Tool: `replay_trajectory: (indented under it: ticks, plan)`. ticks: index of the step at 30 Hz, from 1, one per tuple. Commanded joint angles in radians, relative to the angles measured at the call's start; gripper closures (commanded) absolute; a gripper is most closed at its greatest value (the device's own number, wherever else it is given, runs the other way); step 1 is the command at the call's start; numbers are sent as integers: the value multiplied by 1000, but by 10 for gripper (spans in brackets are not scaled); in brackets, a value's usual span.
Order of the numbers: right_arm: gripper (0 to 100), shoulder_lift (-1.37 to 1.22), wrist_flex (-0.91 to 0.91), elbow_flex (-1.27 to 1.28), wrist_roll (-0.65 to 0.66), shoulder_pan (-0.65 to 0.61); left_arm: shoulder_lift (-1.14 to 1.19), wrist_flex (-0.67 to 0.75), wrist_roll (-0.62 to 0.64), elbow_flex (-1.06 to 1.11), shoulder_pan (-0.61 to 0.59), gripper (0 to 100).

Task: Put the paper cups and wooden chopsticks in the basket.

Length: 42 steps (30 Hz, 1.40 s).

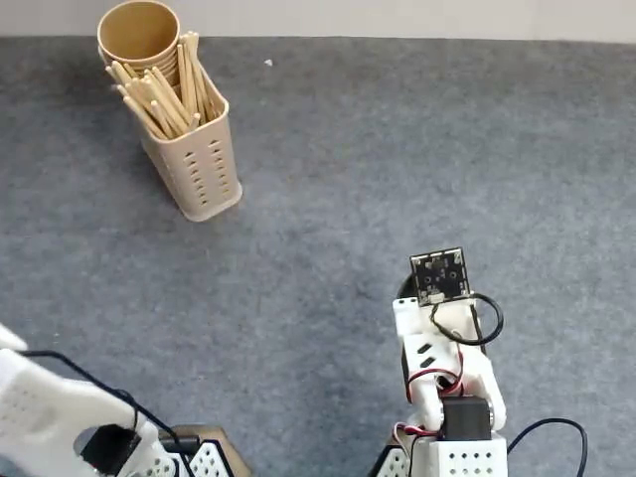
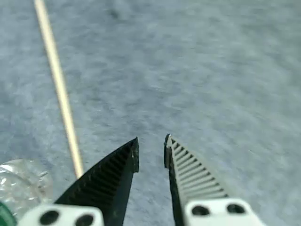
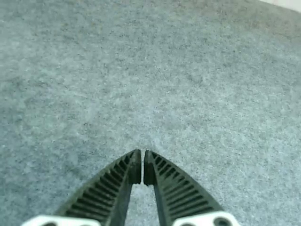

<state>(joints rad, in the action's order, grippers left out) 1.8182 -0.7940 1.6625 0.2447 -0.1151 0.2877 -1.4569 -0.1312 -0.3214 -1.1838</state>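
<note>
A beige perforated basket (image 1: pixel 204 169) stands at the far left of the grey mat. It holds several wooden chopsticks (image 1: pixel 164 94) and a stack of paper cups (image 1: pixel 139 30). In the left wrist view one more wooden chopstick (image 2: pixel 59 80) lies flat on the mat, off to one side of my left gripper (image 2: pixel 150 150). That gripper is open a little with nothing between its fingers. My right gripper (image 3: pixel 142 160) is shut and empty just above bare mat. The right arm (image 1: pixel 447 368) sits at the near edge, right of centre, and the left arm (image 1: pixel 60 417) at the near left corner.
A clear crinkled plastic object (image 2: pixel 14 183) with a green part lies close beside my left gripper's base. The grey mat (image 1: pixel 397 149) stretches wide between the arms and the basket. A pale wall strip runs along the far edge.
</note>
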Motion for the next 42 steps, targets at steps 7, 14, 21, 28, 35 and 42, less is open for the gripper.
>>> replay_trajectory:
  ticks: [7, 14, 21, 28, 35, 42]
  plan:
    - [969, 4, 13, 87, 9, -8, -13, 250, -17, 133, -171, 873]
    - [969, 4, 13, 87, 9, -7, -13, 341, -68, 197, -170, 873]
    - [969, 4, 13, 87, 9, -7, -13, 440, -68, 206, -168, 873]
    - [969, 4, 13, 87, 9, -7, -12, 603, -69, 200, -170, 873]
    - [969, 4, 13, 87, 9, -7, 159, 674, -147, 125, -168, 873]
    - [969, 4, 13, 87, 9, -7, 420, 569, -160, -143, -171, 873]
